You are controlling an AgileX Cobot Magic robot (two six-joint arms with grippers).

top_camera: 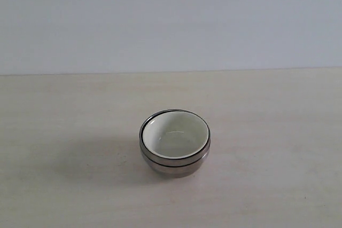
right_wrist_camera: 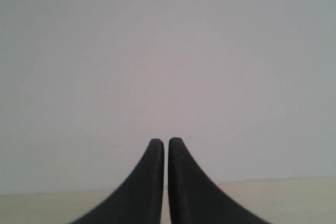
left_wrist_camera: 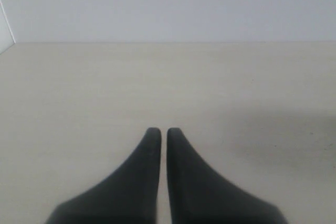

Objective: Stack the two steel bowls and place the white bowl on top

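Near the centre of the pale wooden surface [top_camera: 267, 132], the white bowl [top_camera: 176, 132] sits upright, nested in the two steel bowls [top_camera: 171, 167]. Only its rim and glossy interior show above the metal. The steel bowls are stacked one inside the other, a dark line marking where the rims meet. A soft shadow [top_camera: 96, 158] lies beside the stack. Behind stands a plain grey wall [top_camera: 171, 20]. The left claw [left_wrist_camera: 164, 131] is closed, empty, over bare surface. The right claw [right_wrist_camera: 166, 141] is likewise closed and empty, facing the wall.
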